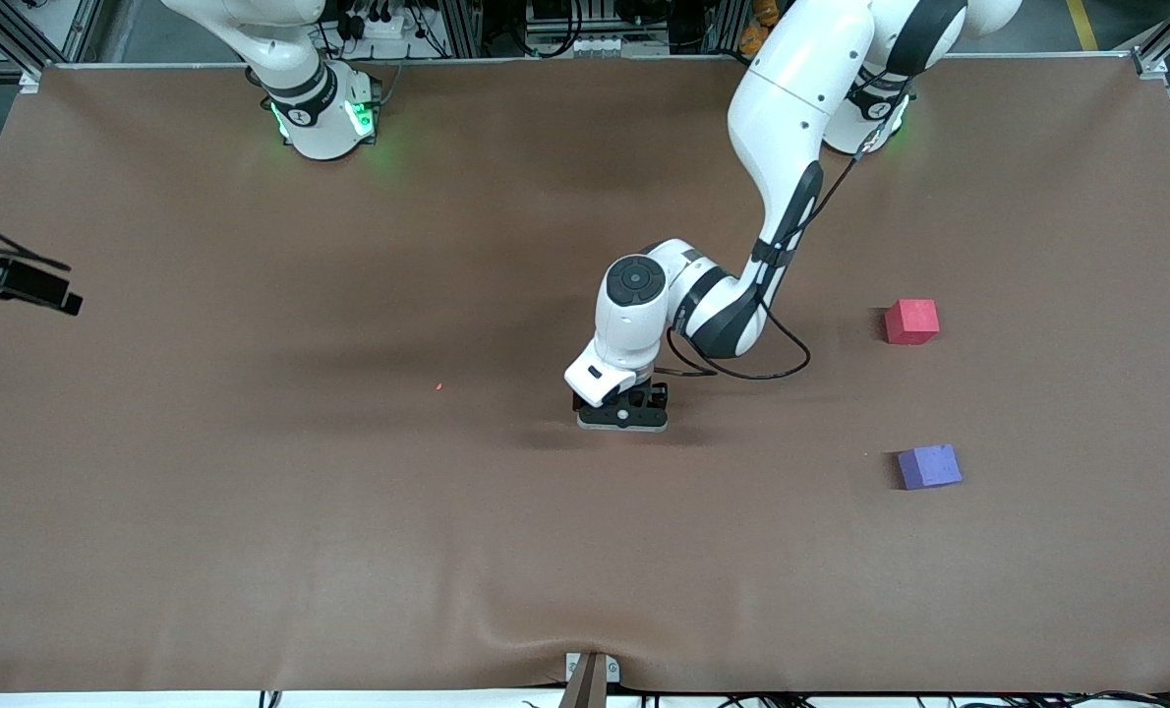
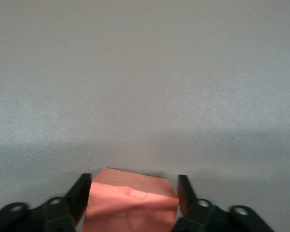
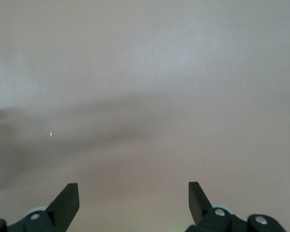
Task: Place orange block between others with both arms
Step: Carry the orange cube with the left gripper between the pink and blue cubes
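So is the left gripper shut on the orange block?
Not yet: left gripper fingers are closing from both sides of the orange block.

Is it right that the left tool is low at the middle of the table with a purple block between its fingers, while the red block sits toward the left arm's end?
Not quite. The block between the fingers of the left tool is the orange block, not purple, as the left wrist view shows. The purple block lies apart, near the red block.
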Controlling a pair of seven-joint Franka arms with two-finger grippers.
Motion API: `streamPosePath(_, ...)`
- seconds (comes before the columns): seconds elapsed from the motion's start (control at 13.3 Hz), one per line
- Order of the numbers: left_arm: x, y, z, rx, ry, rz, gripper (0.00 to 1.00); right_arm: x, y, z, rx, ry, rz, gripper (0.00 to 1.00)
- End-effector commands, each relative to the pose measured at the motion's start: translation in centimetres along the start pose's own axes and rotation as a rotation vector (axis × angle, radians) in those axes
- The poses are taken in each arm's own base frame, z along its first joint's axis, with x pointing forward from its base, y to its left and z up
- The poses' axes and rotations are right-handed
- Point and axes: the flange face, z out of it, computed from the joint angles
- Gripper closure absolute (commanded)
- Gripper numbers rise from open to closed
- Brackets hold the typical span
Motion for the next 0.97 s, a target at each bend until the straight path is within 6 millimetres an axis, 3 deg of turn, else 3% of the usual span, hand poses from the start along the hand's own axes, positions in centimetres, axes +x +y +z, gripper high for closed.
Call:
streamPosePath(0.0, 0.5, 0.0, -0.2, 0.014, 0.019, -0.036, 0.46, -1.7, -1.0, 0.4, -0.034, -0.036, -0.027, 0.00)
streamPosePath(0.07, 0.4, -0.1, -0.5, 0.033, -0.006, -0.046, 0.57, -1.9, -1.3, 0.5, -0.040, -0.049, -0.030, 0.00)
streamPosePath(0.22, -0.1, -0.5, -0.8, 0.088, -0.055, -0.070, 0.59, -1.9, -1.3, 0.6, -0.043, -0.052, -0.027, 0.00)
streamPosePath(0.3, -0.1, -0.7, -1.0, 0.102, -0.065, -0.105, 0.66, -1.8, -1.3, 0.7, -0.037, -0.054, -0.026, 0.00)
streamPosePath(0.45, 1.2, -1.9, -2.0, 0.101, -0.056, -0.220, 0.75, -1.7, -1.1, 1.0, -0.032, -0.059, -0.021, 0.00)
streamPosePath(0.6, 3.2, -3.8, -3.6, 0.091, -0.050, -0.300, 0.76, -1.6, -0.2, 1.5, -0.031, -0.071, -0.004, 0.00)
streamPosePath(0.75, 5.1, -6.6, -6.2, 0.085, -0.067, -0.384, 0.76, -1.8, 0.0, 1.7, -0.028, -0.084, -0.001, 0.00)
streamPosePath(0.9, 5.5, -11.6, -8.5, 0.110, -0.084, -0.423, 0.75, -2.1, 0.0, 2.3, -0.021, -0.125, -0.001, 0.00)
